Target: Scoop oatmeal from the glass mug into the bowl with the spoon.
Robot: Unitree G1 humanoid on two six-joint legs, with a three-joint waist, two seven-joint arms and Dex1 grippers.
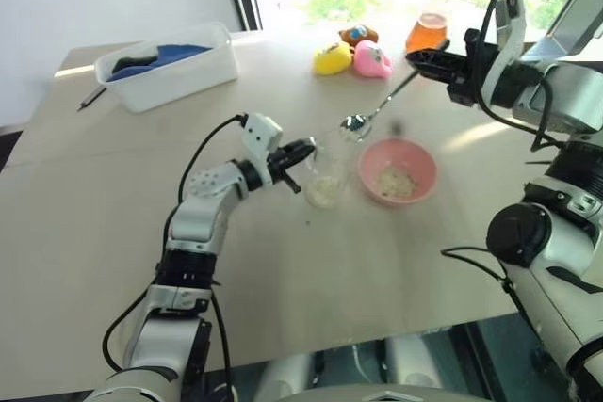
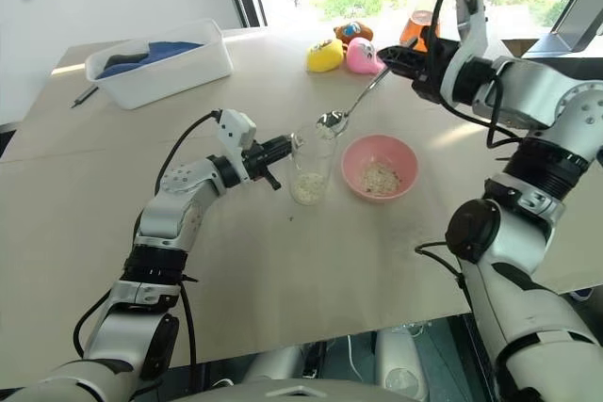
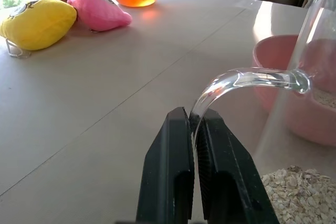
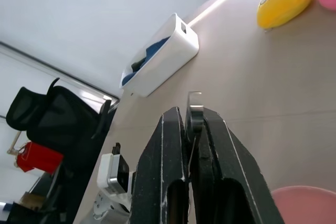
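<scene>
**Op:** Left gripper [image 1: 303,152] status?

**Eng:** Black fingers [image 3: 170,171] pinched tight on the curved handle of the clear glass mug [image 2: 312,165]. Mug stands upright on the pale wooden table [image 2: 283,280], just left of the small round pink bowl [image 2: 379,167], close beside it. Pale crumbly oatmeal [image 2: 306,187] sits in the mug's bottom; more flakes lie in the pink bowl.

**Op:** Right side?

**Eng:** Right gripper [image 2: 388,56] clamped on the handle end of the slim silver metal spoon [image 2: 347,106], up behind the pink bowl. Spoon slopes down toward the mug, its oval head above the mug's rim. Can't tell if it carries flakes.

**Op:** Other stuff?

**Eng:** Beyond the pink bowl: yellow plush toy [image 2: 324,55], pink plush toy [image 2: 364,58], flask of orange liquid [image 1: 429,30]. White rectangular plastic tub [image 2: 155,63] far left of the pink bowl, dark pen-like stick [image 2: 84,94] beside it.
</scene>
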